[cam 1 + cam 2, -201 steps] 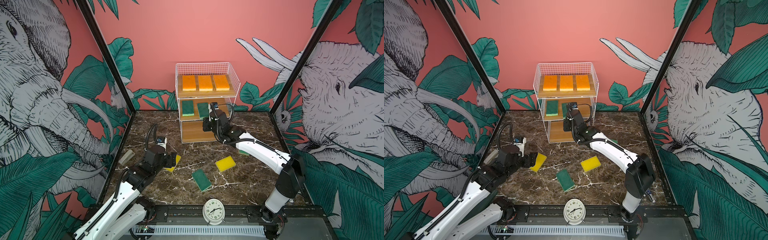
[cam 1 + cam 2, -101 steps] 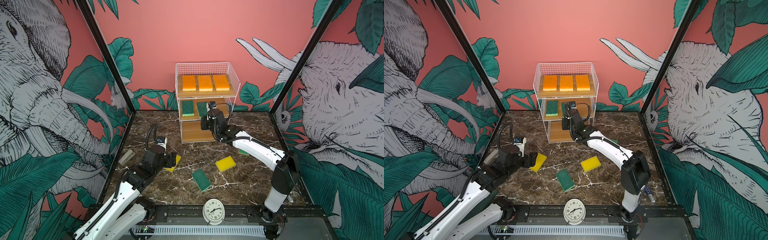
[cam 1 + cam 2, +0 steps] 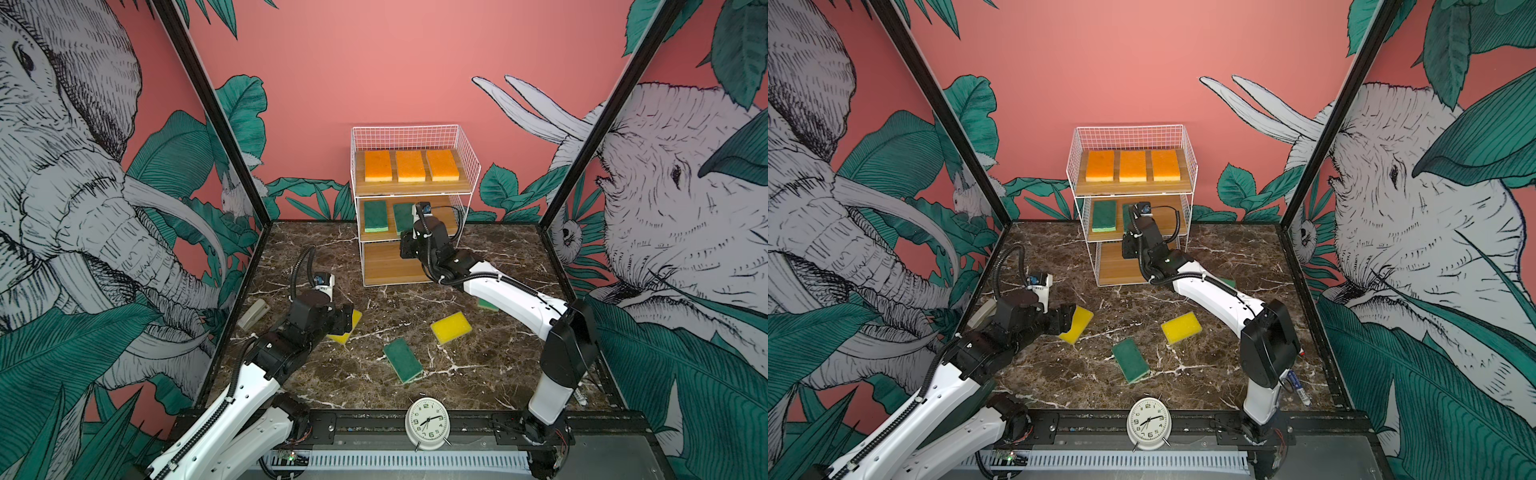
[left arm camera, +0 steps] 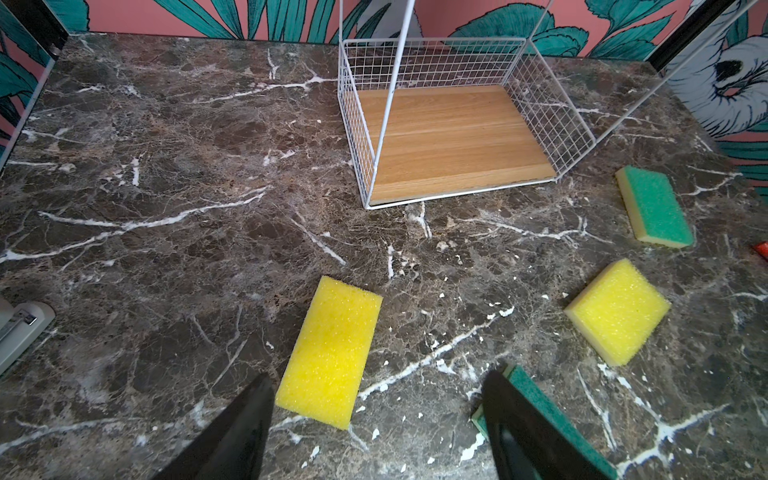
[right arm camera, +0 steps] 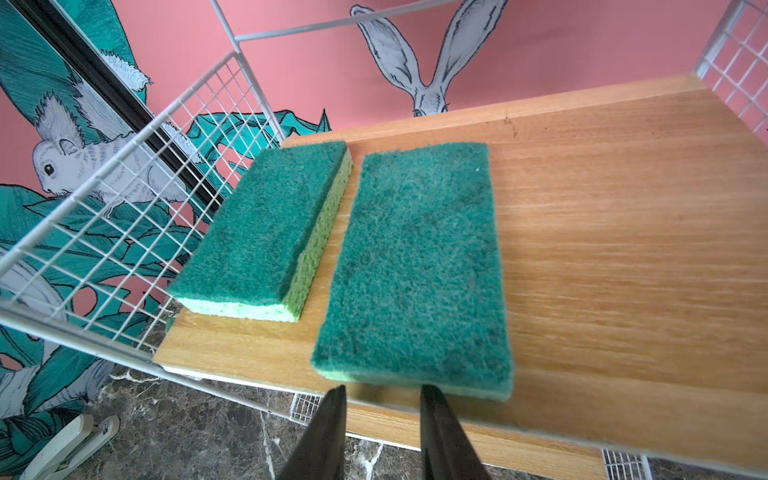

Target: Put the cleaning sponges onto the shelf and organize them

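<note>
Our right gripper [image 5: 383,387] eased left, narrow and empty by the green sponge [image 5: 415,266] on the shelf [image 5: 623,249]; left gripper [image 4: 379,376] gapes wide.

On shelf [image 3: 1188,162], right half of middle board [image 5: 623,228] bare, left half taken by two green sponges [image 5: 266,224] [image 5: 415,266] beside wire wall [image 5: 124,187], bottom board [image 4: 453,137] bare with open front, bare desk [image 4: 166,187] between yellow sponge [image 4: 330,353] and shelf front

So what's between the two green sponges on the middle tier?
Only a narrow strip of bare shelf board; the mesh-side sponge and its neighbour don't touch. Right wrist view shows it.
</note>
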